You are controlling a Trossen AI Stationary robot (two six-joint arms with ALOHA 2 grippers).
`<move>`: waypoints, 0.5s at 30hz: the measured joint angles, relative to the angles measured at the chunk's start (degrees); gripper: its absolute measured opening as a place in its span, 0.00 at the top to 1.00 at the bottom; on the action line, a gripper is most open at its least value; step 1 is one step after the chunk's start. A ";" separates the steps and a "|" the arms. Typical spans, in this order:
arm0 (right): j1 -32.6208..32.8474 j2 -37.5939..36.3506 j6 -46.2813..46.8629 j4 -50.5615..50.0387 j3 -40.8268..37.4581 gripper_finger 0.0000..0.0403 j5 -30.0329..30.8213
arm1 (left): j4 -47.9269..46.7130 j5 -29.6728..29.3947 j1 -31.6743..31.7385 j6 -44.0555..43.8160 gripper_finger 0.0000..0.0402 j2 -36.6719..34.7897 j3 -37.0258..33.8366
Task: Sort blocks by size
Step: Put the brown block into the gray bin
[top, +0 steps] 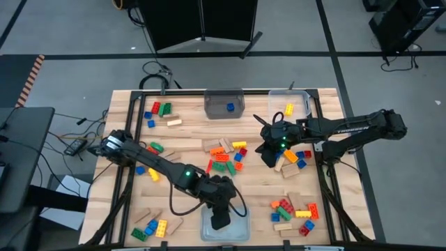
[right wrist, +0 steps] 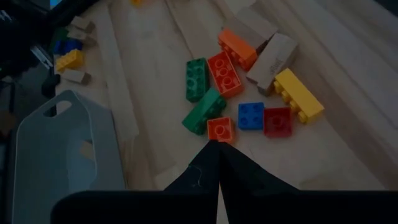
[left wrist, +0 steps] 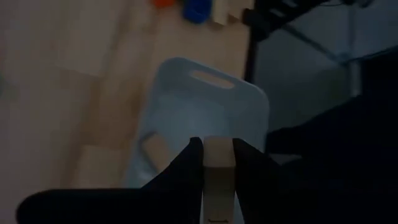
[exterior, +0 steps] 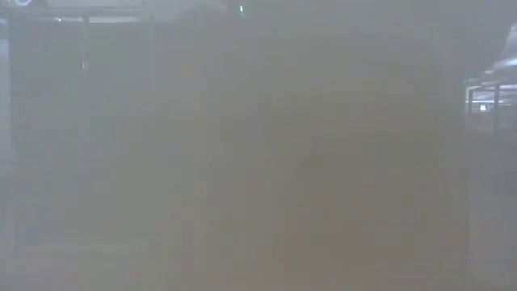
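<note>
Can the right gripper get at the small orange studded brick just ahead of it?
Probably yes: the right gripper, shut and empty, hovers just short of the small orange studded brick, nothing between; it must open first.

You have blocks [top: 226, 157] scattered in clusters across the table: studded bricks in red, green, orange, yellow and blue, plus plain tan wooden ones. One tan block [left wrist: 219, 177] stands clamped between the left fingers [left wrist: 186, 171], above a clear bin.

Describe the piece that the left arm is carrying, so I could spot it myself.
Find the clear bin at the table's near edge, in the middle. The left gripper hangs over it, its dark fingers clamped on a plain tan wooden block. It has no studs or colour, unlike the plastic bricks mid-table.
</note>
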 joint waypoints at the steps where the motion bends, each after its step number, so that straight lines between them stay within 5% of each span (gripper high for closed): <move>1: 0.00 0.00 0.00 -0.05 0.00 0.95 0.02 | 2.09 1.06 0.00 -0.75 0.81 0.00 -1.25; 15: 0.11 0.00 -0.85 -1.44 0.00 0.95 0.04 | 18.50 4.85 0.11 -4.05 0.82 0.00 -13.25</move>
